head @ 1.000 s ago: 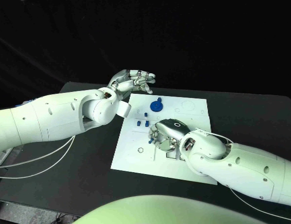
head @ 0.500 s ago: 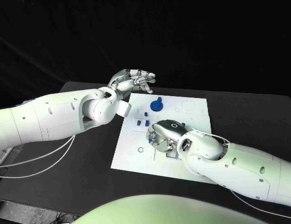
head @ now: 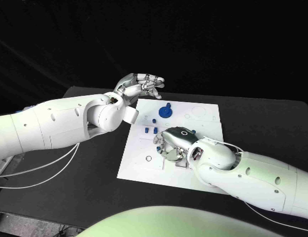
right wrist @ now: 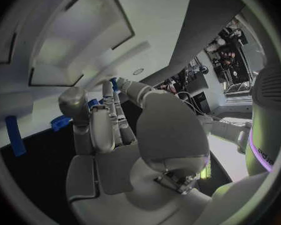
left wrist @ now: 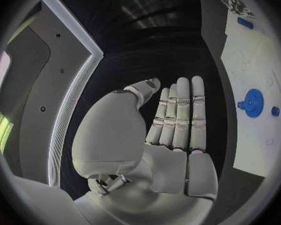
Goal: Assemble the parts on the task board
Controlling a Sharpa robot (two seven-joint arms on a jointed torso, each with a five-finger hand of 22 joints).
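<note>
Blue gear seated far on task board; small pegs loose. Right hand grip unclear; left hand empty, fingers loosely spread.

A black table is filling the lower half of the head view, its far edge running from about nine o'clock toward three o'clock. A black backdrop is hanging behind it, toward twelve o'clock. Pale cables are trailing across the table's near corner at about eight o'clock.
</note>
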